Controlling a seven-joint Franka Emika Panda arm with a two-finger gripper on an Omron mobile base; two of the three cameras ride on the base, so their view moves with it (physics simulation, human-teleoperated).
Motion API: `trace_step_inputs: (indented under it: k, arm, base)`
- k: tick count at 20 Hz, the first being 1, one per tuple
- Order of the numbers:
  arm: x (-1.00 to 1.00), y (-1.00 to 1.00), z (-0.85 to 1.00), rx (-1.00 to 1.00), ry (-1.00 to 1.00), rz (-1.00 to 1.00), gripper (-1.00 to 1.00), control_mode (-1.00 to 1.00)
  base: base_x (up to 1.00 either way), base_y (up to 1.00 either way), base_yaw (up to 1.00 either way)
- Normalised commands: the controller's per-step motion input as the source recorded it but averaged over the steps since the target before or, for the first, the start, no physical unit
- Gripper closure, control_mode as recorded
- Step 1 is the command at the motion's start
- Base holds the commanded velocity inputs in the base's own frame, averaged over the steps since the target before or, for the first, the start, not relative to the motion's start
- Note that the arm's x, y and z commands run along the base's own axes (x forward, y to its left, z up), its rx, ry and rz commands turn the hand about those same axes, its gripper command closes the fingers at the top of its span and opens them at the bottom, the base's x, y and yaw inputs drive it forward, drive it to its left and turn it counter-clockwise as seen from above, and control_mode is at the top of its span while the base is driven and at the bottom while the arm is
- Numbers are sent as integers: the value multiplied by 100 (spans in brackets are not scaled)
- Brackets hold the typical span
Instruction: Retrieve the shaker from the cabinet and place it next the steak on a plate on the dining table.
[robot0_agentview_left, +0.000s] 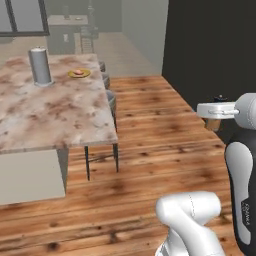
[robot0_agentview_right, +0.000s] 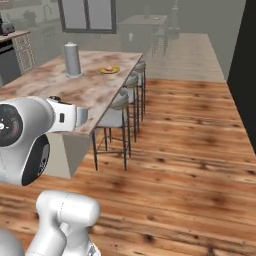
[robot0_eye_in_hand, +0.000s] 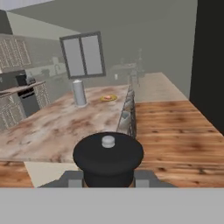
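My gripper (robot0_eye_in_hand: 108, 176) is shut on the shaker (robot0_eye_in_hand: 108, 154), whose round dark cap sits between the two fingertips in the hand view. In the left base view the gripper (robot0_agentview_left: 216, 111) hangs over the wooden floor to the right of the dining table (robot0_agentview_left: 50, 112), and the shaker's tan body (robot0_agentview_left: 214, 124) pokes out below the hand. On the table's far end lies the yellow-green plate (robot0_agentview_left: 86, 74) with the pinkish steak (robot0_agentview_left: 78, 72) on it; both also show as plate (robot0_agentview_right: 115, 70) and steak (robot0_agentview_right: 108, 68), well ahead of the hand. The cabinet is out of view.
A tall grey cylinder (robot0_agentview_left: 40, 66) stands on the table to the left of the plate. Several stools (robot0_agentview_right: 120, 107) line the table's right side. A dark wall (robot0_agentview_left: 215, 45) runs along the right. Open wooden floor (robot0_agentview_right: 190, 150) lies between the wall and the stools.
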Motion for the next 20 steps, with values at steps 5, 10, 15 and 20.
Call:
trace_step_inputs:
  k: [5,10,15,20]
  arm:
    - [0,0,0,0,0,0,100,100]
    - [0,0,0,0,0,0,100,100]
    - [0,0,0,0,0,0,100,100]
    - [0,0,0,0,0,0,100,100]
  base:
    - [49,-91,-3]
    - [96,-37,0]
    - [100,-16,5]
    - [100,-9,8]
